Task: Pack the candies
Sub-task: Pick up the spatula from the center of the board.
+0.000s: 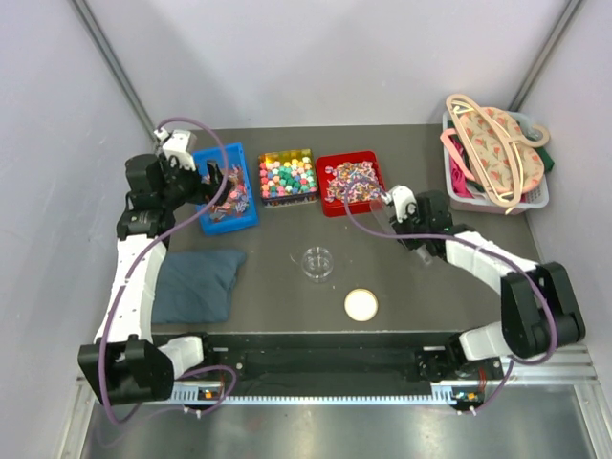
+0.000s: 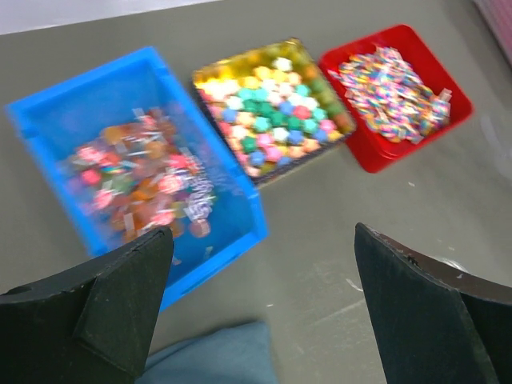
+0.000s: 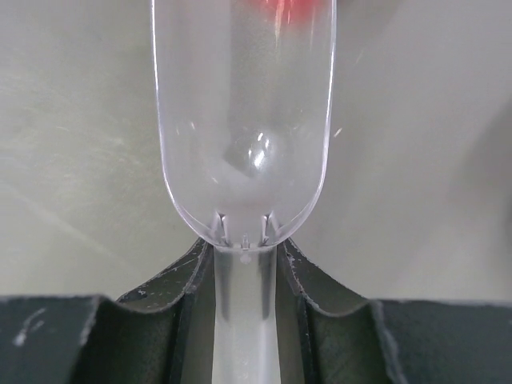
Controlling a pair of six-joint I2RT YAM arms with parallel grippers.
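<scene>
The candies lie in three containers at the back: twist-wraps in a blue bin (image 1: 228, 196), multicoloured stars in a gold tray (image 1: 287, 177), and more wrapped sweets in a red tray (image 1: 351, 184). In the left wrist view the same order holds: twist-wraps (image 2: 136, 180), stars (image 2: 272, 108), sweets (image 2: 392, 88). My left gripper (image 1: 218, 182) is open and empty, held above the blue bin's near edge (image 2: 232, 224). My right gripper (image 1: 387, 199) is shut on the handle of a clear plastic scoop (image 3: 242, 120), which looks empty, just short of the red tray.
A clear round jar (image 1: 317, 262) stands mid-table, with a cream lid (image 1: 361, 305) in front of it. A blue-grey pouch (image 1: 198, 284) lies at the left, also in the left wrist view (image 2: 216, 356). A basket of hangers (image 1: 492, 158) sits at the back right.
</scene>
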